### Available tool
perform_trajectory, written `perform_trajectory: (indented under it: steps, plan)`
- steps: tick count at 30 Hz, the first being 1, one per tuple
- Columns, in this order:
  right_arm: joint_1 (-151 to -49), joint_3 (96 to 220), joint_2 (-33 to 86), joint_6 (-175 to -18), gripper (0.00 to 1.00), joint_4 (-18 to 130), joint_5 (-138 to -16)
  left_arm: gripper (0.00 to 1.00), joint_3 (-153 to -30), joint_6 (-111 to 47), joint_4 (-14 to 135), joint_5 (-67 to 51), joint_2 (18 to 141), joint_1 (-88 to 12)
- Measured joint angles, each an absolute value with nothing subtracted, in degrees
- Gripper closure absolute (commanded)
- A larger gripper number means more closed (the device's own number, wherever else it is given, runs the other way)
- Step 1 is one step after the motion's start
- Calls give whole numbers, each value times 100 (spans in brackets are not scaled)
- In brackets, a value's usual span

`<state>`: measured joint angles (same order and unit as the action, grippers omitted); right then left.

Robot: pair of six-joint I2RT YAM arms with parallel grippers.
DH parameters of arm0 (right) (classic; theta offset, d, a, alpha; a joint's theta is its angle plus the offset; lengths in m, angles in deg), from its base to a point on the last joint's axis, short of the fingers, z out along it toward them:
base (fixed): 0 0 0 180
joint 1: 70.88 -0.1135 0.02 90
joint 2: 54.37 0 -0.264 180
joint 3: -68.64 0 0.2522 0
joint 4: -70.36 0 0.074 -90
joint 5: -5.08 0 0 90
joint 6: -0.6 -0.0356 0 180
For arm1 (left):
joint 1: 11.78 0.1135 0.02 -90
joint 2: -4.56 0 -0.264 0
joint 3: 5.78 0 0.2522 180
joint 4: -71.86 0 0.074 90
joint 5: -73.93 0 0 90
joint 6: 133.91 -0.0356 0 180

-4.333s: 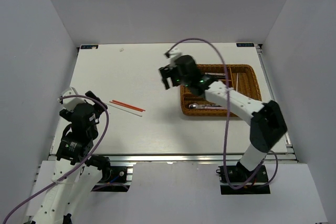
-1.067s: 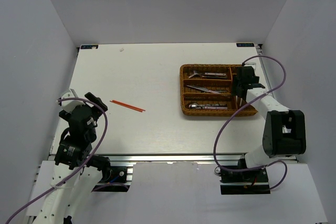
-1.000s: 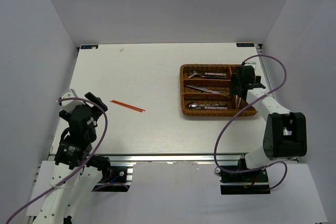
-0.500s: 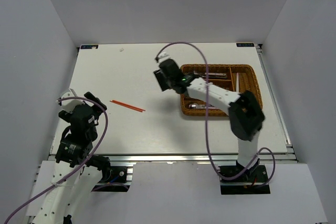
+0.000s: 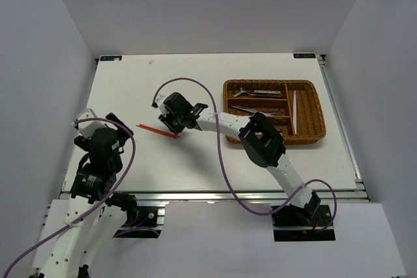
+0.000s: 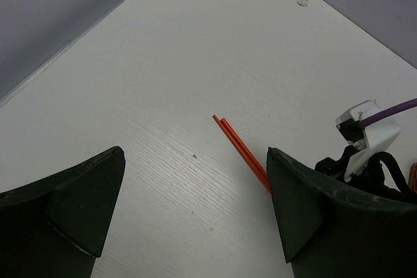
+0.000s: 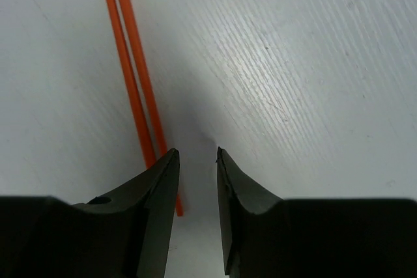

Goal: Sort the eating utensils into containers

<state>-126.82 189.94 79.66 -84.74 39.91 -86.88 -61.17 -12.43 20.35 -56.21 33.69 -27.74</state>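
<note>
Wrist view shows orange chopsticks (image 7: 130, 63) outside right tool's (image 7: 197, 155) narrow gap.

Orange chopsticks (image 5: 156, 131): two. Wicker tray (image 5: 306, 140): one, four compartments (image 5: 305, 105). Metal utensils (image 5: 257, 93) inside: too small to count.

Right black two-finger gripper (image 7: 197, 154) extended far left, nose-down, jaws at a slim gap, empty. Left black two-finger gripper (image 6: 195, 187) near its base, jaws wide apart.

Two orange chopsticks (image 5: 153, 129) lie side by side left of the wicker tray (image 5: 306, 141) holding cutlery (image 5: 260, 93).
</note>
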Motion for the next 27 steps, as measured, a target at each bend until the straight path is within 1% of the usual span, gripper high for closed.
perform_trajectory:
  steps: [8, 27]
  plan:
    - [-12767, 19069, 7966, -8467, 64, 4170, -8345, 2, -6117, -1245, 2035, -5616, 3401, -2774]
    - [-12866, 19696, 8537, -8378, 67, 4166, -8347, 2, -6117, -1251, 2035, -5614, 3419, -2774]
